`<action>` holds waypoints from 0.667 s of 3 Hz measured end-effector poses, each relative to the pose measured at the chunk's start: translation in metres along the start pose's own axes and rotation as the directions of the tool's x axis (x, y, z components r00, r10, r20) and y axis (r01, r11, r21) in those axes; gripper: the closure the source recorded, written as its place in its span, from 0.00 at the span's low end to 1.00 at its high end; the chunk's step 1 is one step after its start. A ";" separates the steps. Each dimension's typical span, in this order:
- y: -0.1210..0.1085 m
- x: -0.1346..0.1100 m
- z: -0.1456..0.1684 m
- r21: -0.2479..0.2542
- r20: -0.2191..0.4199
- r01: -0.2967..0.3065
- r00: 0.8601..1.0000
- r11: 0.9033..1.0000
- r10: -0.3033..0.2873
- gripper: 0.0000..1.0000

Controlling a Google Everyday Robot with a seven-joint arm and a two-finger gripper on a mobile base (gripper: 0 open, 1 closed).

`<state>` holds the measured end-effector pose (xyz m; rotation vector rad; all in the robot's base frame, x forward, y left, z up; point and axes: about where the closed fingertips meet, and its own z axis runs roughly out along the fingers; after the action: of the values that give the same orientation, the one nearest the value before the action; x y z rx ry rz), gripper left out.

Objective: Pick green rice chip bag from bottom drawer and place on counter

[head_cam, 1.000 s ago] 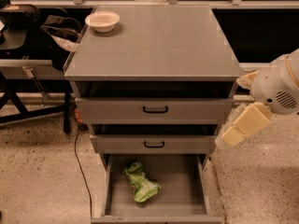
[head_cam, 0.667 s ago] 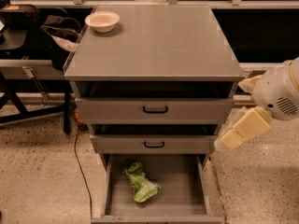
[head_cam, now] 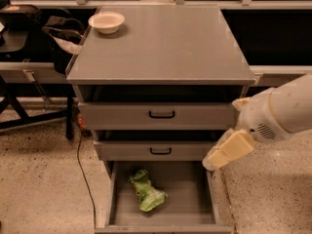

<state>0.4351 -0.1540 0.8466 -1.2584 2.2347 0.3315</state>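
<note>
Bottom drawer: lowest of three, grey, pulled fully out toward the viewer, with a flat floor and low walls.

Green rice chip bag: crumpled, bright green with pale print. It lies on the drawer floor, left of centre and toward the back, clear of both side walls.

Gripper: cream-coloured and angled down and to the left. It hangs above the drawer's right wall, level with the right end of the middle drawer and well apart from the bag. It is spread fully open.

Arm: white, reaching in from the right edge.

Floor: speckled, with a dark cable trailing down along the cabinet's left side.

Middle drawer: grey with a black handle, standing slightly out.

Top drawer: grey with a black handle, also slightly out, with a dark gap above it.

Counter: smooth grey top, wider than the drawers.

White bowl: upright on the counter's far-left corner.

Dark bag: sits behind the cabinet to the left, beside a black frame.
</note>
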 end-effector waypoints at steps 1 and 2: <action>0.003 0.005 0.024 0.010 -0.007 -0.002 1.000 1.000 0.002 0.00; 0.008 0.019 0.062 0.003 -0.054 -0.001 0.999 1.000 0.002 0.00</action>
<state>0.4415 -0.1344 0.7848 -1.2782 2.2806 0.2980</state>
